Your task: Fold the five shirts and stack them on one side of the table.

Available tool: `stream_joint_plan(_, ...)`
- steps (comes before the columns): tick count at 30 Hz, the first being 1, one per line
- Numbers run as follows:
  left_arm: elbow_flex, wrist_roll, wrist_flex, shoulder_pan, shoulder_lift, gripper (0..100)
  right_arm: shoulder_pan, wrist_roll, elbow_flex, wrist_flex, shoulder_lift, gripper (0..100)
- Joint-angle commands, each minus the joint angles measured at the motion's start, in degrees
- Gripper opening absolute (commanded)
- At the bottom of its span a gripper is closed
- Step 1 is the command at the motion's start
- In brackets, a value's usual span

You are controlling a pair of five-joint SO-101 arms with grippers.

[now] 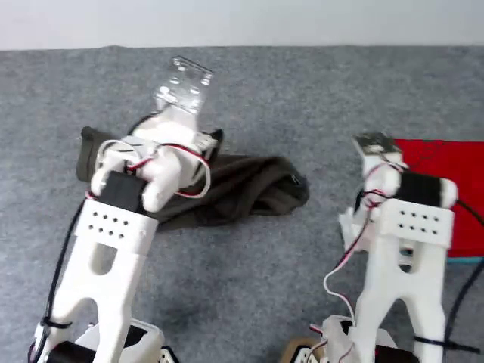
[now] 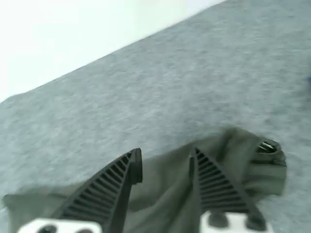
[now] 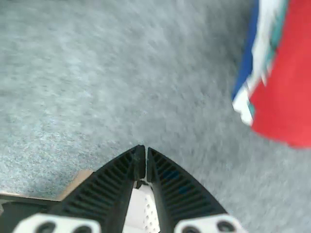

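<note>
The left gripper [image 2: 166, 153] slants forward with jaws spread apart, while the right gripper [image 3: 145, 148] has its jaws pressed together.

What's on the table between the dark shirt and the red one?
Just bare grey table between the dark shirt and the red shirt, as the high view shows; the right arm stands at the red shirt's edge.
</note>
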Motion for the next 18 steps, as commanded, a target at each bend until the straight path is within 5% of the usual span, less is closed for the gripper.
stream_joint_plan(1, -0.7, -1.5, 1.9, -8.2, -2.4, 17, -9.7, -0.2, -5.5, 2.2, -1.1, 1.1)
stream_joint_plan(11, 5.3, -7.5, 6.6, -45.8, -2.0, 17, -31.6, -0.6, -16.7, 1.9, 20.1, 0.9)
stream_joint_plan(18, 11.8, -8.4, 1.3, -63.6, -1.9, 17, -43.1, -0.7, -37.7, 1.9, 41.5, 0.9)
